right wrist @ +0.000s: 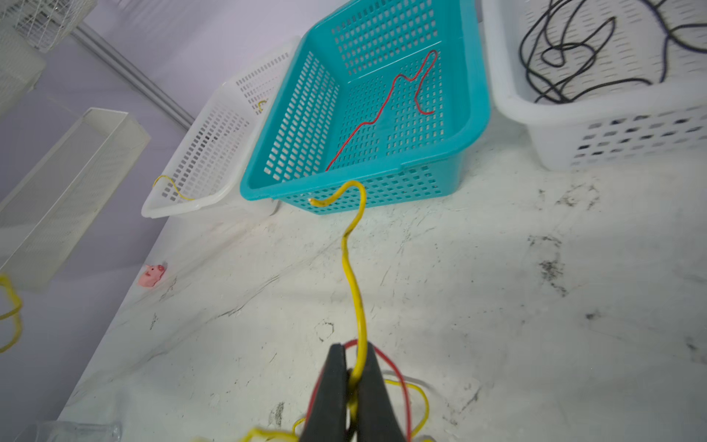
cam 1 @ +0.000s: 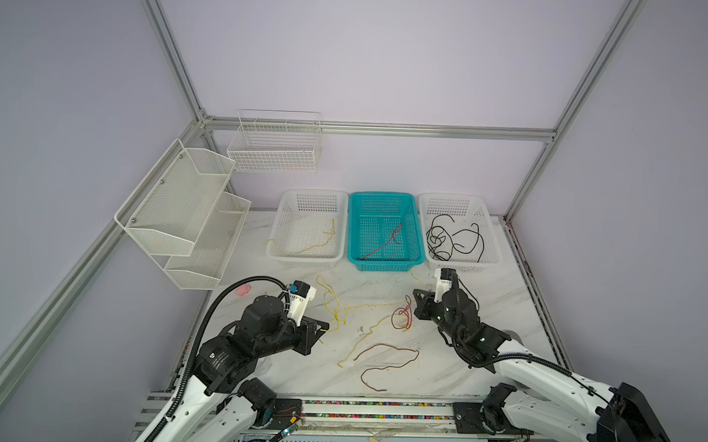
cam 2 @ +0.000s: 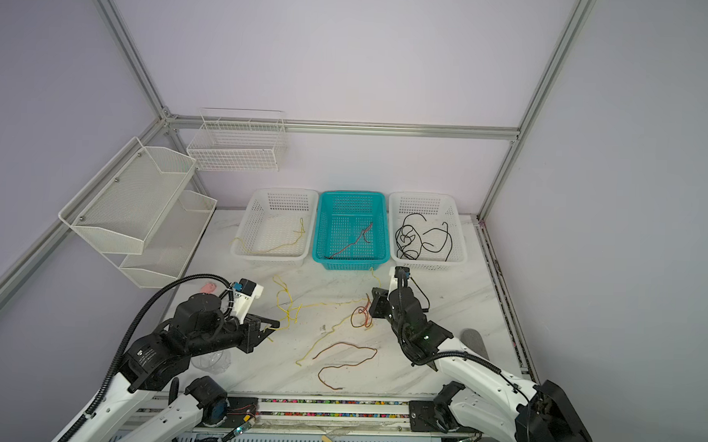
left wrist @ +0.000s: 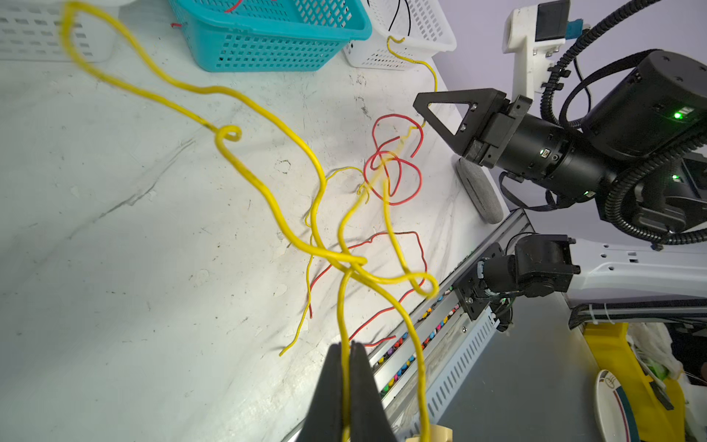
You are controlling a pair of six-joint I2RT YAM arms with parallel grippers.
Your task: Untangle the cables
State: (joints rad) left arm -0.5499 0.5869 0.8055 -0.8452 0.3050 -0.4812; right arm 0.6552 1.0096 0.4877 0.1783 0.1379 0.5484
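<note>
L claw [left wrist: 346, 346] is pinched tight on a yellow cable [left wrist: 340, 306], which lifts off the table [left wrist: 114, 268] w/ big loops swinging twd the middle. R claw [right wrist: 352, 354] is clamped too, on a yellow strand [right wrist: 350, 268] whose free end curls up just in front of the teal basket [right wrist: 478, 122]; can't tell if it's the same cable. Btwn the arms a red cable [left wrist: 401, 202] is looped round the yellow, and a brownish-red cable [cam 1: 392, 346] lies loose nearer the front edge. At the back, black cables [cam 1: 434, 239] sit in the right white basket [cam 1: 460, 266]
</note>
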